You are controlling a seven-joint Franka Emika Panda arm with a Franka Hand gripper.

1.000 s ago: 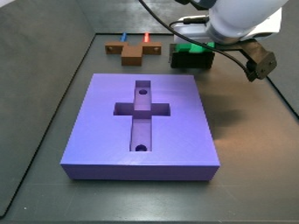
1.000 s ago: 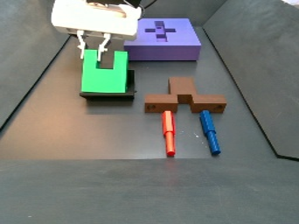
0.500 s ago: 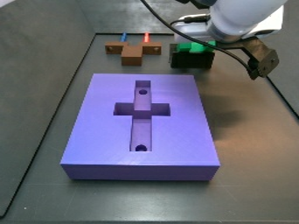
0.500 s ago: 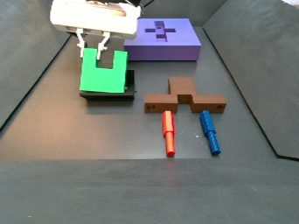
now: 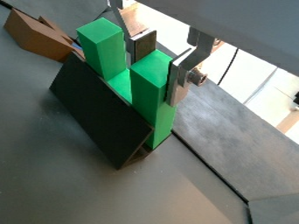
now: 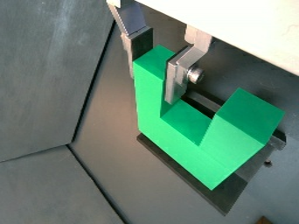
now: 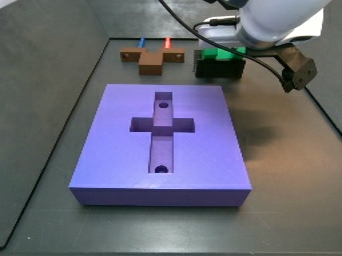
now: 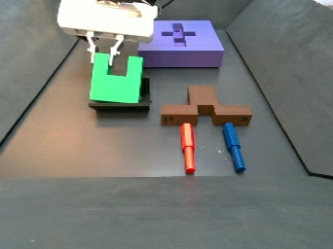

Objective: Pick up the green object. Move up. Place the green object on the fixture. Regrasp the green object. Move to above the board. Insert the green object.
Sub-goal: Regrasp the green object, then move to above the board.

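The green object (image 8: pixel 115 89) stands upright on the dark fixture (image 8: pixel 127 108) near the left wall, its two arms pointing up. My gripper (image 8: pixel 107 51) reaches down over it and its fingers straddle one arm. In both wrist views the silver fingers (image 5: pixel 183 74) (image 6: pixel 177 74) press flat against that arm of the green object (image 5: pixel 152 101) (image 6: pixel 193 140), with the gripper (image 5: pixel 162 63) (image 6: pixel 158 57) shut on it. The fixture (image 5: pixel 93 114) shows as a dark block under it. The purple board (image 7: pixel 120 150) lies flat with its cross recess open.
A brown T-shaped piece (image 8: pixel 202 107) with a red peg (image 8: pixel 188 148) and a blue peg (image 8: pixel 232 146) lies right beside the fixture. The board (image 8: pixel 208 53) sits behind them. Dark walls ring the floor.
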